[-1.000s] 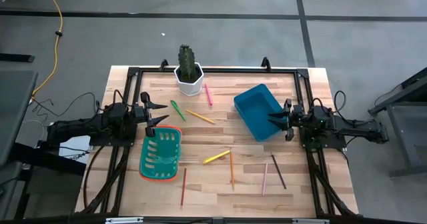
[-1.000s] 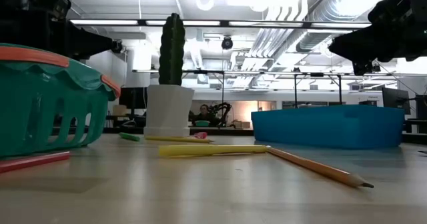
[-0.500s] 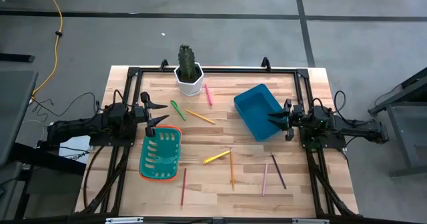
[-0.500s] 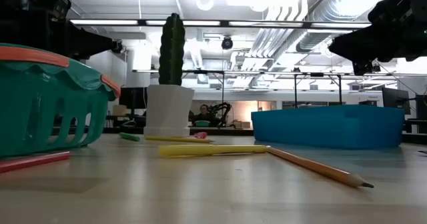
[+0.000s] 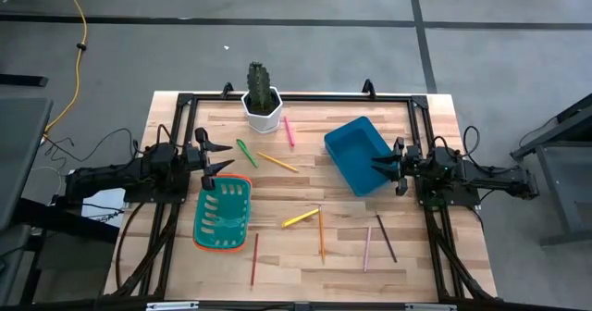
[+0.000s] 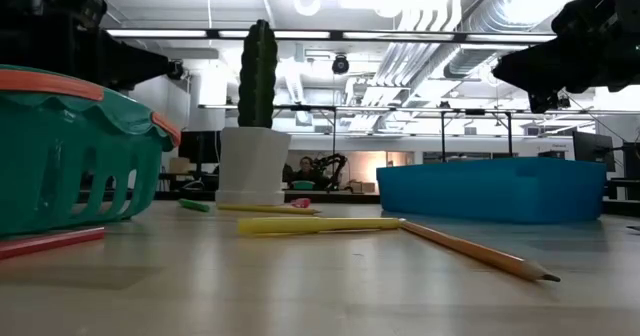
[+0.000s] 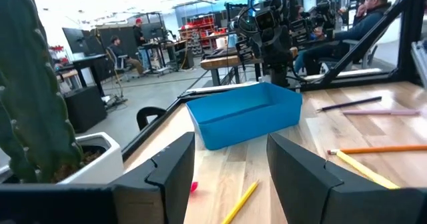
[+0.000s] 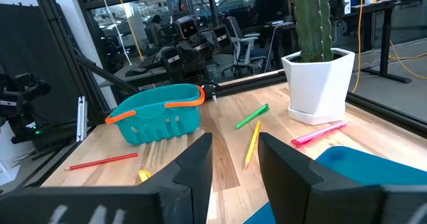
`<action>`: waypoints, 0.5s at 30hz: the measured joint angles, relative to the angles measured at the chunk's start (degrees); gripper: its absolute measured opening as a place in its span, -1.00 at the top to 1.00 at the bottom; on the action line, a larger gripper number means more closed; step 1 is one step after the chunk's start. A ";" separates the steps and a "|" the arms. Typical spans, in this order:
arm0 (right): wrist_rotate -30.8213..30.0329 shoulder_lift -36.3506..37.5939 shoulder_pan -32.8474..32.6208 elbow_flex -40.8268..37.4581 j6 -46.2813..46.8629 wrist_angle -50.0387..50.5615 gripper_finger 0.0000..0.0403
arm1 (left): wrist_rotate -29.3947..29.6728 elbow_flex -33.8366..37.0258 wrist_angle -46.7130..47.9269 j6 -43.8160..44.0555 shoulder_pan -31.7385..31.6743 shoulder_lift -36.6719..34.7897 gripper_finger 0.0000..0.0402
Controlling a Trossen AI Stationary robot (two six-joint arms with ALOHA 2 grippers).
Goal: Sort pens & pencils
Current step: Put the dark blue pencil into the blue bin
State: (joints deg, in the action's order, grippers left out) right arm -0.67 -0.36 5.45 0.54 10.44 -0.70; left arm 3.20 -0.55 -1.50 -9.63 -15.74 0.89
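Evidently unstarted | left gripper (image 5: 218,158) and right gripper (image 5: 381,164): jaws released, nothing held | pens (image 5: 246,153) and pencils (image 5: 321,234) all on tabletop (image 5: 305,274) between the jaws | teal basket (image 5: 223,215), blue bin (image 5: 359,154) empty.

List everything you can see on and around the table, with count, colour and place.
pens: three; green and hot pink near the cactus, yellow mid-table
pencils: five thin sticks; yellow-orange by the green pen, the rest along the near half of the table
basket: one, teal with orange rim, left side
bin: one, blue, right side
cactus: one, green in white pot, far edge
table: one, light wood
people: several, seated in the room beyond
left gripper: open, above the basket's far end
right gripper: open, over the bin
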 joint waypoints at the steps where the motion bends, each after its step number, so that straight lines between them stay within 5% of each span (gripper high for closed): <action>1: 0.00 0.01 0.01 0.01 0.00 0.01 0.44 | 0.00 0.01 0.00 0.90 0.01 0.00 0.13; 15: 0.00 0.00 0.01 -0.01 5.02 -1.71 0.44 | 0.00 0.00 -6.55 27.11 0.01 -0.02 0.13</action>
State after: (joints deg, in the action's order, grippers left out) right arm -0.67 -0.36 5.46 0.54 15.45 -2.41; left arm 3.20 -0.54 -8.05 17.47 -15.73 0.86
